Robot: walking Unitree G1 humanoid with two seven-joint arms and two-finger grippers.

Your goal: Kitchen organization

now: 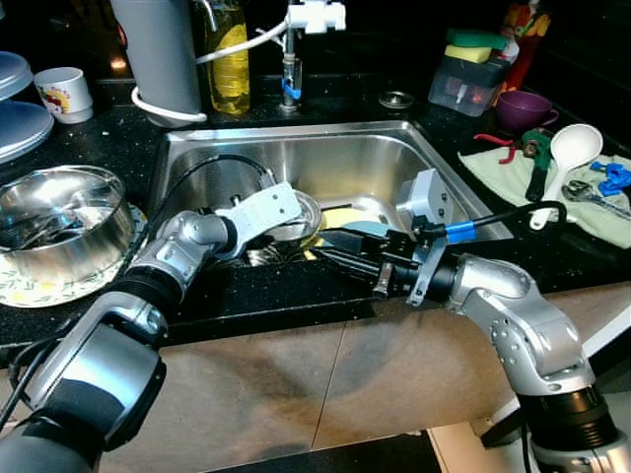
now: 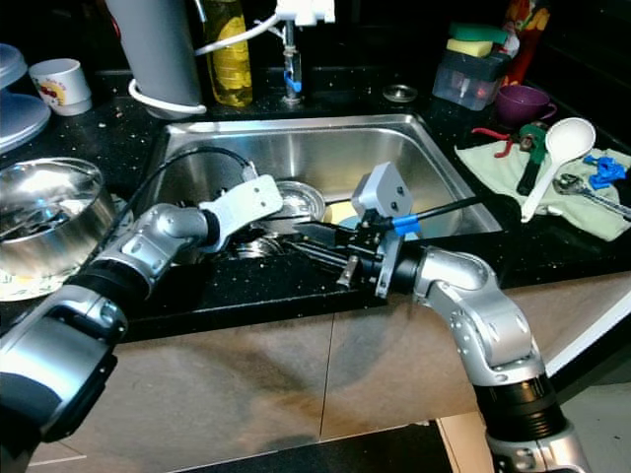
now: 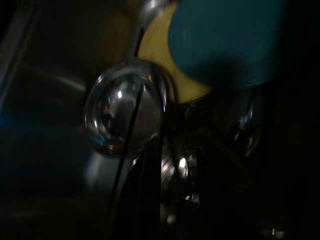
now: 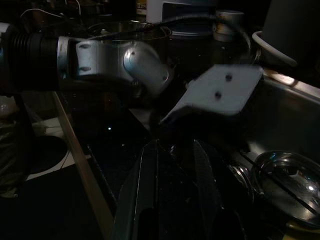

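Both arms crowd mid-frame over the sink (image 1: 197, 158): right claw (image 1: 330, 256) fingers apart, left claw's state indeterminable, reaching towards steel bowl (image 1: 301, 212) and yellow plate (image 1: 340, 217); collision risk between claws.

Through the right wrist camera I see my right gripper (image 4: 172, 200), its two black fingers (image 4: 142, 195) slightly parted above the dark counter edge (image 4: 80, 165). Ahead, the left arm (image 4: 115, 62) reaches into the sink (image 4: 295, 115). A shiny steel bowl (image 4: 287, 187) lies beside the fingers.
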